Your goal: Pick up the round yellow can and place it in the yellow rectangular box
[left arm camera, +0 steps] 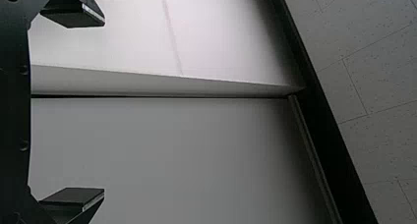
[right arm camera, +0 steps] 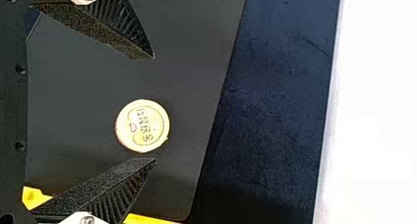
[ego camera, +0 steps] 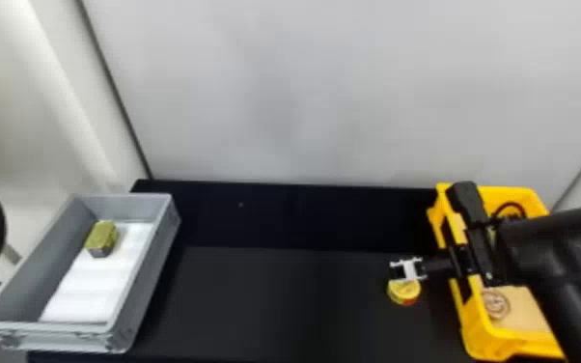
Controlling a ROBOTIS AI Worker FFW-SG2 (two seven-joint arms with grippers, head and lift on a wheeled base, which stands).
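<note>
- Head view: I see the round yellow can [ego camera: 404, 291] lying flat on the black bench [ego camera: 280, 299], near the yellow rectangular box [ego camera: 485, 340] but outside it; my right claw [ego camera: 400, 272] is raised above the can, its forearm crossing over the box; a tan block [ego camera: 526, 311] sits inside that box.
- Over on my left in that view stands a grey bin [ego camera: 157, 270] with a small green-gold block [ego camera: 102, 237] in it; neither figures in this job, so I would leave both alone.
- Left wrist view: the left claw [left arm camera: 104, 106] is spread with nothing between its fingers, facing pale panels; I have no use for it here.
- Right wrist view: the right claw is spread and empty; the can's round face shows between the two finger lines, closer to one finger than the other; how much height remains, I can't tell.
- I judge this to be the lining-up before the grasp; next I'd centre the claw on the can, lower until the fingers straddle its rim, then close; going down off-centre could land a fingertip on the lid or shove the can away.
</note>
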